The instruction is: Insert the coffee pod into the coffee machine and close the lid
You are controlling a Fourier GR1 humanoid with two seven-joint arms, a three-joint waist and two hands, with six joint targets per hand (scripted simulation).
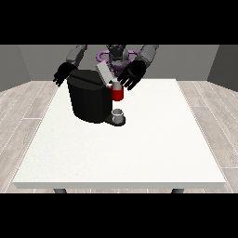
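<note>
coffee machine (88,100): black, upright, far left part of tabletop (139,148) | lid (105,73): grey, tilted open | coffee pod: not discernible

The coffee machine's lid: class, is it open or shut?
Open. The grey lid slants up from the black coffee machine, beside the hand at the view's right.

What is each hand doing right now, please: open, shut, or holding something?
Hand at the view's left: open, fingers relaxed, holding nothing, behind the coffee machine.
Hand at the view's right: open, fingers spread above the red thing at the machine.
</note>
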